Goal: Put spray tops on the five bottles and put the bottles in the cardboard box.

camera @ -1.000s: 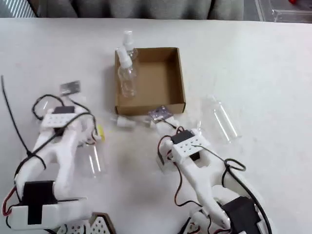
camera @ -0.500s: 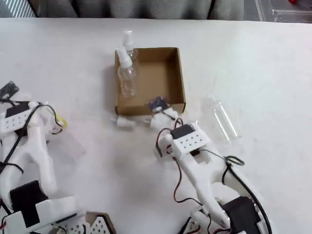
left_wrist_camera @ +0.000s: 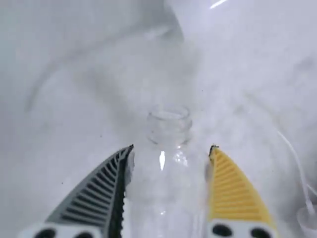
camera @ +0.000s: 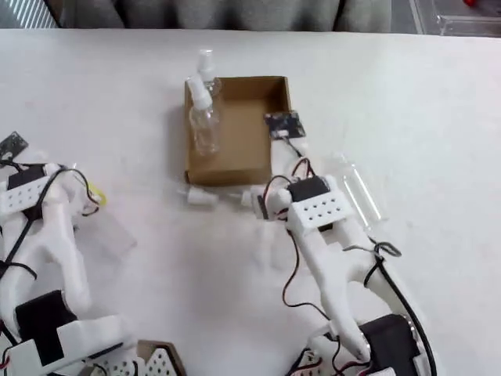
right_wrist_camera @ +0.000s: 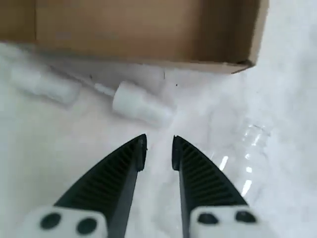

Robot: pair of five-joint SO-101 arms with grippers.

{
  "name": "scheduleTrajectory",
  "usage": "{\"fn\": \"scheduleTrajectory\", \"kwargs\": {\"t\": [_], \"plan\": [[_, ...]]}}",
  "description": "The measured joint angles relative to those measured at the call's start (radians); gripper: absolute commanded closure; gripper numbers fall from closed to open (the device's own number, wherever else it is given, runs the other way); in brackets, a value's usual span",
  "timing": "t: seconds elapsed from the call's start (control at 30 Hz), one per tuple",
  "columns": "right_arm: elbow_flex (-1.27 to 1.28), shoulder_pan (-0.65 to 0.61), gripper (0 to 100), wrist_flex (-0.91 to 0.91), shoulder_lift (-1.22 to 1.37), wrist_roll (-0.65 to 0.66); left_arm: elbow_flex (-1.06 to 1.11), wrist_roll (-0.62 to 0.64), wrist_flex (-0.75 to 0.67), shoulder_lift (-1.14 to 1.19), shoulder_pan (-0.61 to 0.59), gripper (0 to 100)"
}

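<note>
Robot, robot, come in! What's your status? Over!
Left gripper shut on a capless bottle. Right gripper slightly open, empty, just short of two loose spray tops beside the box. Nothing between it and the nearer top.

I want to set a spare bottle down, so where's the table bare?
Bare table right of the lying bottle, and between the cardboard box and the left gripper holding an uncapped bottle. Crowded along the box's near wall: two spray tops, right gripper.
</note>
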Motion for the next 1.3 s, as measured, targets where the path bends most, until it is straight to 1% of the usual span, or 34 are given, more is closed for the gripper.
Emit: {"fn": "scheduleTrajectory", "kwargs": {"t": [0.03,0.1,0.23,0.33,0.43,0.57,0.83,1.0,1.17,1.23,1.3], "plan": [[0.000,0.000,98.5,-0.032,0.012,-0.044,0.000,0.000,0.000,0.000,0.000,94],[0.015,0.000,97.8,-0.110,0.046,-0.091,0.000,0.000,0.000,0.000,0.000,94],[0.081,-0.005,97.9,-0.322,0.133,-0.112,0.000,0.000,0.000,0.000,0.000,94],[0.107,0.000,97.9,-0.446,0.176,-0.112,0.000,0.000,0.000,0.000,0.000,94],[0.114,-0.003,97.9,-0.503,0.207,-0.112,0.000,0.000,0.000,0.000,0.000,94],[0.114,-0.002,97.9,-0.520,0.235,-0.112,0.000,0.000,0.000,0.000,0.000,94],[0.114,-0.051,97.9,-0.508,0.276,-0.112,0.000,0.000,0.000,0.000,0.000,94],[0.114,-0.066,97.8,-0.385,0.247,-0.112,0.000,0.000,0.000,0.000,0.000,94],[0.114,-0.066,97.4,-0.229,0.094,-0.110,0.000,0.000,0.000,0.000,0.000,94],[0.114,-0.066,97.3,-0.155,0.014,-0.066,0.000,0.000,0.000,0.000,0.000,94],[0.114,-0.068,96.0,-0.084,-0.060,0.029,0.000,0.000,0.000,0.000,0.000,94]]}}
